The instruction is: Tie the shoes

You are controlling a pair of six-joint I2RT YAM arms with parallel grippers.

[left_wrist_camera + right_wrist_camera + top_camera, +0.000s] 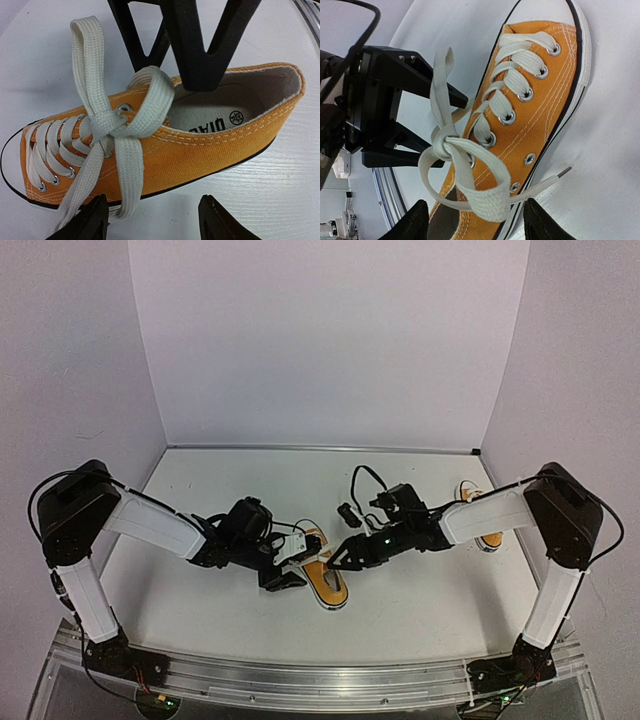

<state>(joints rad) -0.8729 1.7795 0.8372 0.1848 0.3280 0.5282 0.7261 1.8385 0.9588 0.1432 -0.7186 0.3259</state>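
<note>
While hovering low over the white counter (230, 620), clamps nothing with the left jaws: held apart, black fingertips (95, 222) just beside the near flank of a small orange-yellow canvas sneaker (200, 145) with a white rubber sole. Sits sole-down at mid-counter, between the 2 arms. Likewise nothing in the right jaws: parted, empty, black fingers (200, 50) poised above the heel opening from the far side, facing the left jaws. Shows flat white laces (525, 61) threaded through the metal eyelets and drawn into a knot (443, 145) near the top pair, with 2 loops (159, 100) standing loose and a tipped lace end (535, 189) trailing past the sole onto the counter. Farther right, partly hidden behind the white right forearm (485, 512), a 2nd matching orange-yellow sneaker (490, 539), well apart from the 1st.
</note>
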